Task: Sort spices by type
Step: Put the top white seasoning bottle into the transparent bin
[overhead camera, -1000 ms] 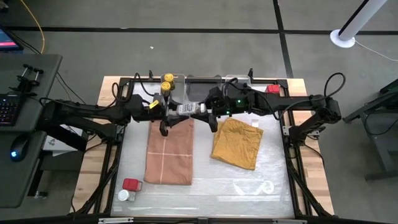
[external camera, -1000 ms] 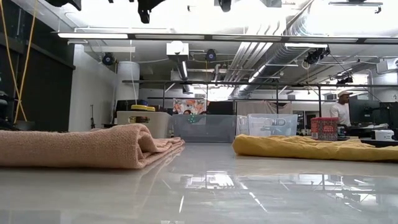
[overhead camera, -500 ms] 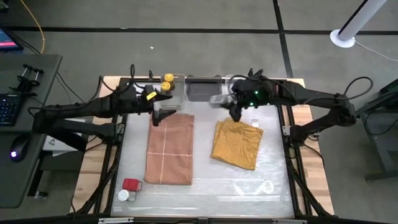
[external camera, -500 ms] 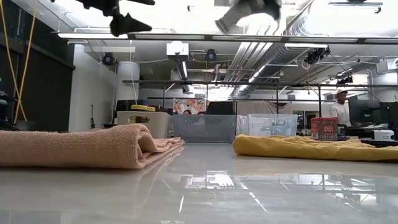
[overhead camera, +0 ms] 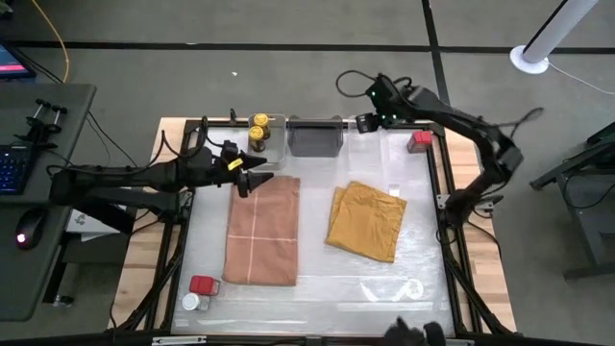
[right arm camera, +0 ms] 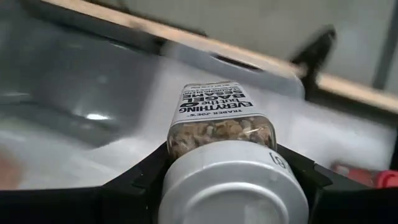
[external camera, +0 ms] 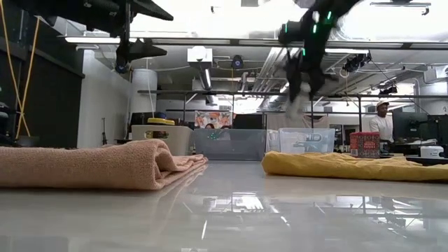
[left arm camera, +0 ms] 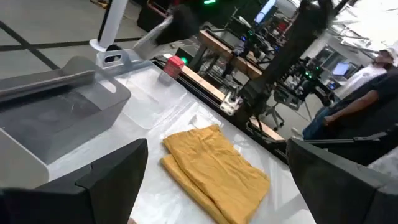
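My right gripper [overhead camera: 368, 122] is up over the table's far edge, beside the grey bin [overhead camera: 315, 137], shut on a clear shaker [right arm camera: 221, 121] with a white cap. My left gripper [overhead camera: 255, 178] hovers open above the far edge of the pink cloth [overhead camera: 261, 231] and touches nothing. Two yellow-lidded jars [overhead camera: 258, 130] stand in a clear tray at the far left. One red tin [overhead camera: 419, 140] sits at the far right. Another red tin [overhead camera: 202, 284] and a white-topped shaker [overhead camera: 192, 302] stand at the near left corner. My right gripper pinches the shaker between its two fingers [right arm camera: 140, 180], on the glass body just below the cap [right arm camera: 177, 146]. The shaker lies along the fingers, with its cap [right arm camera: 233, 180] toward the wrist and its base pointing away. It is lifted clear of the table [external camera: 295, 108].
A mustard cloth [overhead camera: 365, 221] lies folded right of the pink one. A clear bin [external camera: 306, 140] stands at the far edge beside the grey bin. The bare plastic-covered table [overhead camera: 365, 288] stretches along the near side. A person [external camera: 383, 122] stands in the room beyond.
My right gripper has carried the shaker from above the pink cloth's far edge toward the table's far right, sinking and turning as it went. My left gripper has drawn back toward the left edge and has opened.
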